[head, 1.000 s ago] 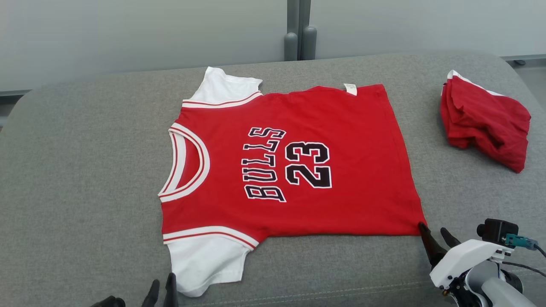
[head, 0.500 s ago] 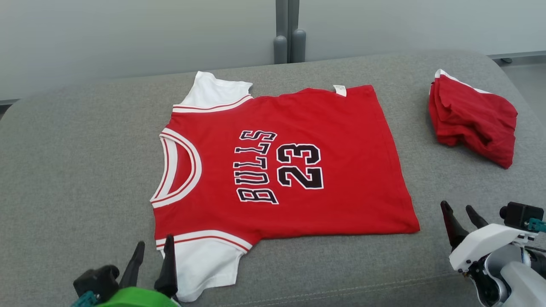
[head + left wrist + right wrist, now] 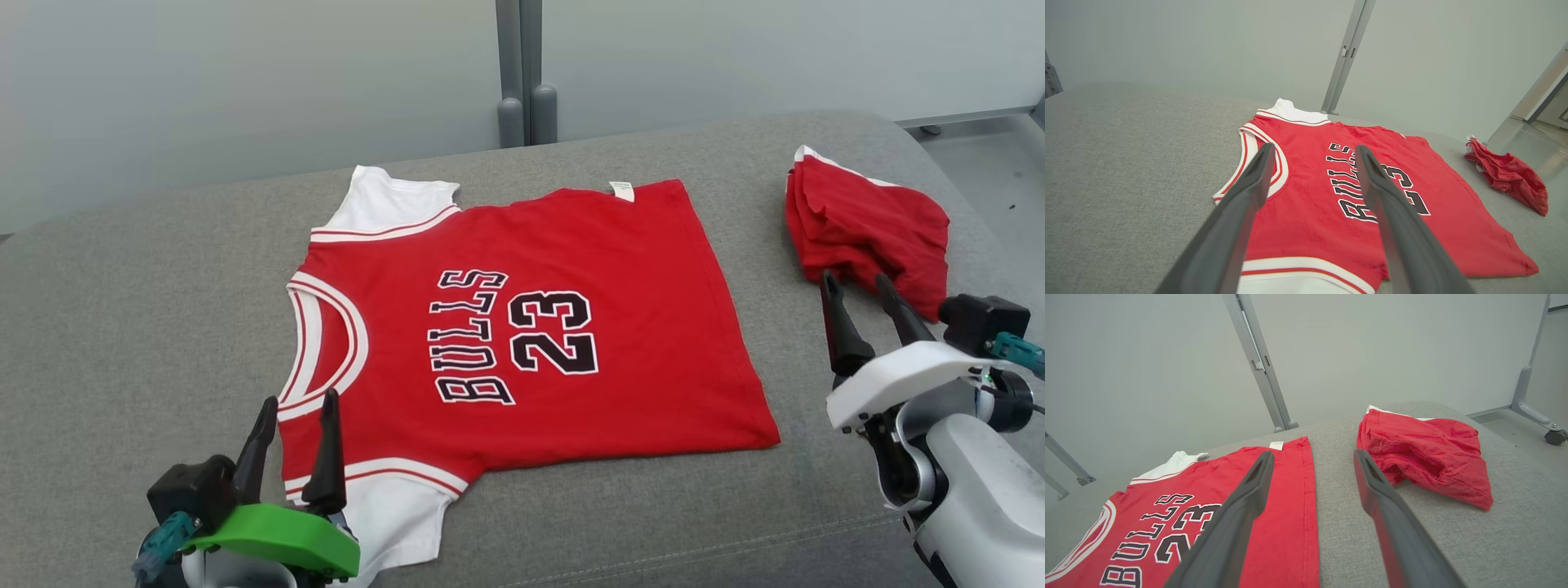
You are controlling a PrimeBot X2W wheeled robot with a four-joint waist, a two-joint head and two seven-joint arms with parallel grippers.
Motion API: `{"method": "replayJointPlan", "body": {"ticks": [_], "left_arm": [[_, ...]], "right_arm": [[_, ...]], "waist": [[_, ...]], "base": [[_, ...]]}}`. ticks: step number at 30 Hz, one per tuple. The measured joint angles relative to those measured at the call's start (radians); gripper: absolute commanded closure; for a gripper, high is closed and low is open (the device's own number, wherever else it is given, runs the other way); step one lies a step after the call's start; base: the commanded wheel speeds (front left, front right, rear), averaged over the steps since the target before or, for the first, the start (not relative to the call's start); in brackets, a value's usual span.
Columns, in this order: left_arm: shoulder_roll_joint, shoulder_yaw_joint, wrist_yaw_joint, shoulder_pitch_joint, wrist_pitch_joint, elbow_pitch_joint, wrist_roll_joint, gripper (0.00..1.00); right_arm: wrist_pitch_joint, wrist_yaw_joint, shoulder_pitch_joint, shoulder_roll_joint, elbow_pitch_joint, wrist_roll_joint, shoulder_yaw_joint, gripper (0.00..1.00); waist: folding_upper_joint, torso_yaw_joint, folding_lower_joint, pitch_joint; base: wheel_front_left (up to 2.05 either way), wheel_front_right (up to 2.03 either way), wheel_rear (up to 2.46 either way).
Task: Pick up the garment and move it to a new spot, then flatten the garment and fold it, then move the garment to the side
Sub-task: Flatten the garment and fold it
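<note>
Nearest, lower left: left pincer, fingers spread wide, gripping nothing, by the near white sleeve. Lower right: right pincer, likewise spread and empty, off beyond the hem. Between them, flat on the grey cushioned surface: red jersey, print up, neck to the left. Farther right, apart: crumpled red garment. Behind: pale wall panels.

Red cloth bundle crumpled at right end of grey upholstered surface; grey post pair behind, against pale wall.
</note>
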State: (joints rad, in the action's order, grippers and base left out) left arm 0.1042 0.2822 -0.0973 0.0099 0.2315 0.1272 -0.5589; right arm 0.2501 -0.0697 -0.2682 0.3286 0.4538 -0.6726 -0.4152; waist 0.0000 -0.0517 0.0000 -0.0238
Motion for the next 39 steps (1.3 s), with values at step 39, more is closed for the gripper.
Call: {"method": "replayJointPlan", "body": {"ticks": [39], "left_arm": [[-0.029, -0.078, -0.022, 0.100, 0.017, -0.044, 0.097, 0.00]], "right_arm": [[0.000, -0.047, 0.201, -0.087, -0.233, 0.174, 0.065, 0.00]], "waist": [[0.0000, 0.003, 0.0000, -0.035]], "base": [[0.00, 0.00, 0.00]]}}
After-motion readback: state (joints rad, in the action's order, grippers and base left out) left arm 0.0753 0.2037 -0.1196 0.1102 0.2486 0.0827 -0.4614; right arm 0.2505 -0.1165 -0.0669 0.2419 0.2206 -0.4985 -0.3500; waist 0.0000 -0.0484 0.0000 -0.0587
